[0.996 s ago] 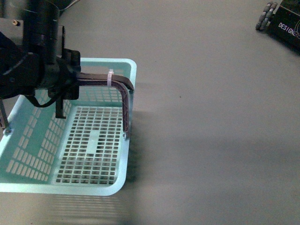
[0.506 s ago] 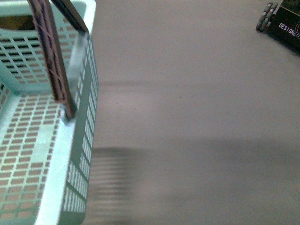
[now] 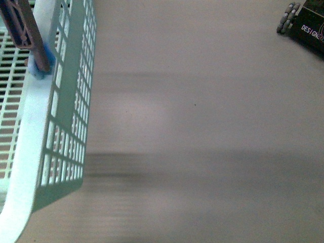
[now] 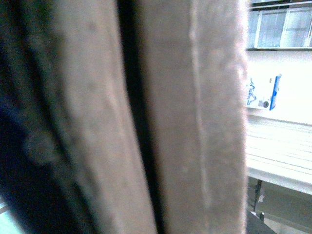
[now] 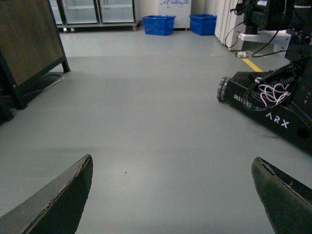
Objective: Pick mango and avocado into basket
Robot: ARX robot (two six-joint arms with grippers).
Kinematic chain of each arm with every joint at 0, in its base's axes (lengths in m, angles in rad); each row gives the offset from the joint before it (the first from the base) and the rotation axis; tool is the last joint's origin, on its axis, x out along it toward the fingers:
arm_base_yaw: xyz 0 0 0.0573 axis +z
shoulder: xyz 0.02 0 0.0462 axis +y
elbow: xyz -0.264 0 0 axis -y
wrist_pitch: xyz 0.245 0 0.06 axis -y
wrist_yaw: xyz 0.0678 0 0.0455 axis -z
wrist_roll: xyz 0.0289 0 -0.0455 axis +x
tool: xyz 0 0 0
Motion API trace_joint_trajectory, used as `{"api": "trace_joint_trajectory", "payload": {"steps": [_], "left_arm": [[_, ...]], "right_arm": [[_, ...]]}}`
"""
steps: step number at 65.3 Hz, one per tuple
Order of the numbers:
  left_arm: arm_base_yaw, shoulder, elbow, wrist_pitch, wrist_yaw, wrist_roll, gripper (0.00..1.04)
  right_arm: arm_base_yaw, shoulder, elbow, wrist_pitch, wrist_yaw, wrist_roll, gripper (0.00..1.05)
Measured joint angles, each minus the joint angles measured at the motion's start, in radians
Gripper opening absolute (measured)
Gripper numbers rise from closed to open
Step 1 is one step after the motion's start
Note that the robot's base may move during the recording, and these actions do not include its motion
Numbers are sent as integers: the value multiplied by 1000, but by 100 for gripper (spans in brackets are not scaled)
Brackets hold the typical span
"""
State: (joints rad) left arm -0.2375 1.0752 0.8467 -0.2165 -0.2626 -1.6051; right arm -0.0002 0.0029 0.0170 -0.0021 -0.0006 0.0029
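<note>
Basket [image 3: 31, 132]: far left of the front view, close and tilted, cut by the frame; only rim, slotted wall and floor show.
Handle [image 3: 21, 24]: brown, at the rim.
Left gripper: its wrist view is a blurred brown close-up; grip cannot be told.
Right gripper [image 5: 173, 190]: spread wide, holding nothing.
Right wrist only: blue crates [image 5: 158, 24].
Open room: grey floor [image 3: 202, 126] right of the basket.

Dark, curved-fingered right hand [image 5: 170, 185]
</note>
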Motion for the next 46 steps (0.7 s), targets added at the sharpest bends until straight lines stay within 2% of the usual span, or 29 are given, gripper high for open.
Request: {"api": "trace_joint_trajectory", "payload": {"steps": [46], "left_arm": [[0, 0, 0, 0, 0, 0, 26]], "right_arm": [[0, 0, 0, 0, 0, 0, 96]]}}
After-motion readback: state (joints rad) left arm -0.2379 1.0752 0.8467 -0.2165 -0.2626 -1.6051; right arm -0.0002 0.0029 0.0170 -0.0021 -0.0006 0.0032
